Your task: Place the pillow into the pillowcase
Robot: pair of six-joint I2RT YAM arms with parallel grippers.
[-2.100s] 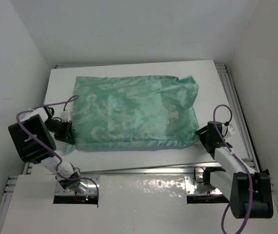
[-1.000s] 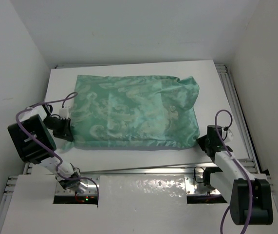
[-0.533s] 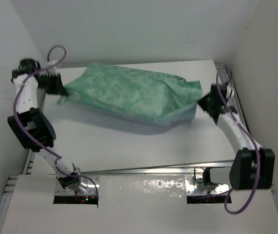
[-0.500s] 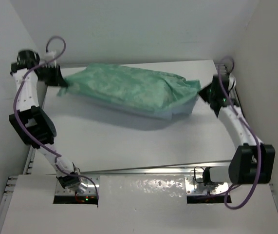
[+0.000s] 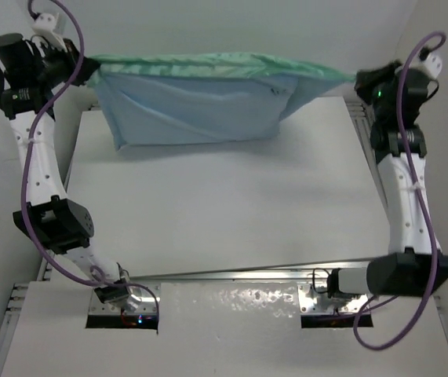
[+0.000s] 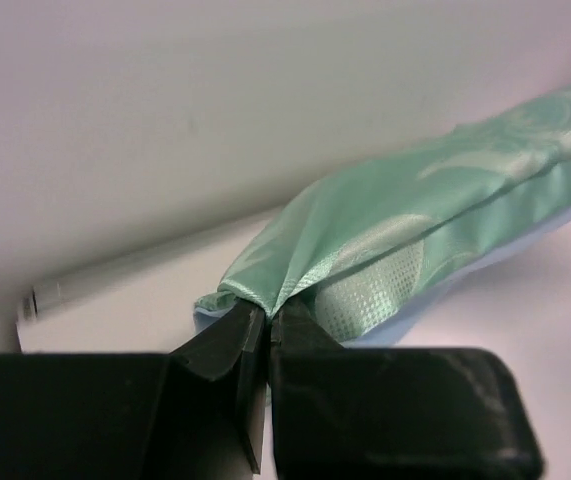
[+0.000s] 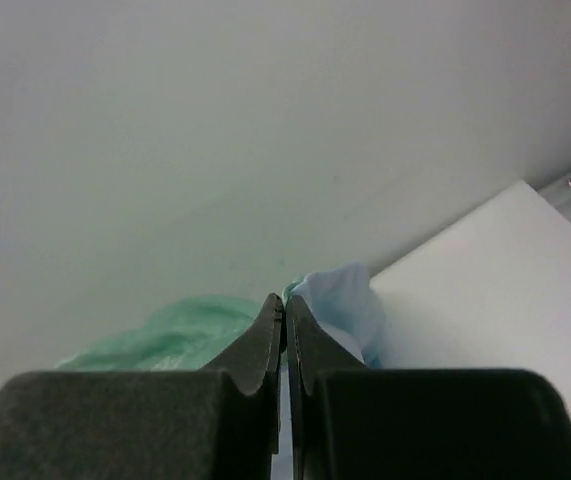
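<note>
Shiny sea-green cloth pillowcase [image 5: 192,102] was flat on the white table [image 5: 231,212], now lifted clear and hanging stretched between the arms, plain light-blue face toward top camera. Both arms went from table level to high up: left gripper [image 5: 81,69] and right gripper [image 5: 362,78] each pinch an end corner

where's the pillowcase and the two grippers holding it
pillowcase [image 5: 192,110], top external view, on its hanging light blue face
left gripper [image 6: 266,315], left wrist view, between fingertips pinching a green corner
right gripper [image 7: 285,303], right wrist view, between its closed fingertips
</note>
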